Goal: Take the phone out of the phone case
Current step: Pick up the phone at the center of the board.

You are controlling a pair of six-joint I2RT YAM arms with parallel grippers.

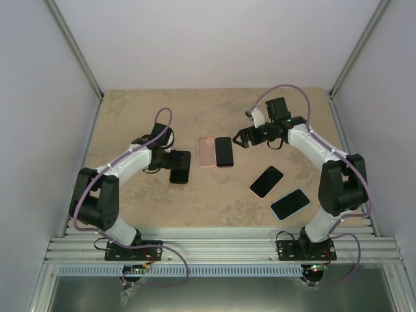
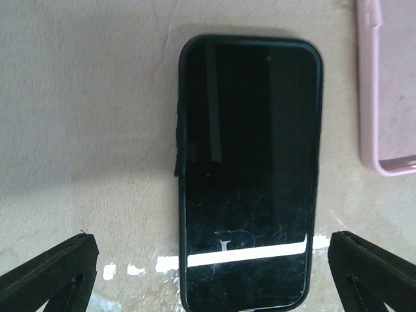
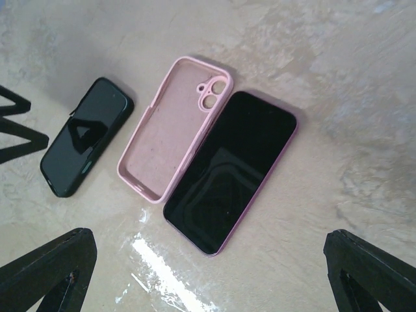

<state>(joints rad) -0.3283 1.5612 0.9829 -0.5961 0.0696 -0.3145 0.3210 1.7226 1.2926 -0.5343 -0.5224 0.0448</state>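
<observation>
A phone in a dark case lies screen up on the table and also shows in the top view. My left gripper is open and empty, with its fingers on either side of this phone's near end, apart from it; it sits there in the top view. An empty pink case lies beside a pink-edged phone, both near mid-table. My right gripper is open and empty above the table just right of that phone.
Two more phones lie at the right: a black one and one in a light blue case. The pink case's edge shows in the left wrist view. Grey walls enclose the table; a metal rail runs along the near edge.
</observation>
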